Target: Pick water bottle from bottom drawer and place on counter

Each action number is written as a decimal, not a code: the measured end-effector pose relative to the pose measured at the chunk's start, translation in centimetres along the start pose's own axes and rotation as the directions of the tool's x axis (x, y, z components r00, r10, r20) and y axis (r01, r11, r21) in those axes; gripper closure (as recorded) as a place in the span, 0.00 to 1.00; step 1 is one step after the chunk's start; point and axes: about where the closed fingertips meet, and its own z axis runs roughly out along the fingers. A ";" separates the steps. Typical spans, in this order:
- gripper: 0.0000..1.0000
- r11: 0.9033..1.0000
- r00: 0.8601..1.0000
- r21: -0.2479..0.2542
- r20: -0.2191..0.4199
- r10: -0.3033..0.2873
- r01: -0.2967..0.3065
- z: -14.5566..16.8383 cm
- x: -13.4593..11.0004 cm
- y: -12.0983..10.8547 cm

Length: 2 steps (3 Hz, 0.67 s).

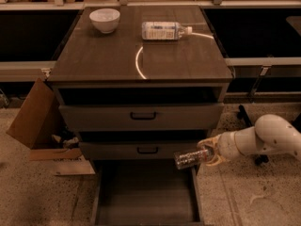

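Since only the camera view is given, all is read from it: the gripper is seen low at the cabinet's right side, closed on one end of the water bottle. The bottle is held sideways above the open bottom drawer. Light, thin, crushable and somewhat slippery plastic is judged, so a moderate squeeze near the stiffer neck is advised before it is set on the counter.

Two bottles, one bowl, three drawers; gripper lower-right.
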 end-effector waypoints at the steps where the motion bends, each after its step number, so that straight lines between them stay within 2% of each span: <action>1: 1.00 1.000 1.000 0.004 -0.013 -0.016 0.016 -0.9 -0.4 -0.7; 2: 1.00 1.000 1.000 0.009 -0.017 -0.013 0.013 -1.1 -0.5 -0.9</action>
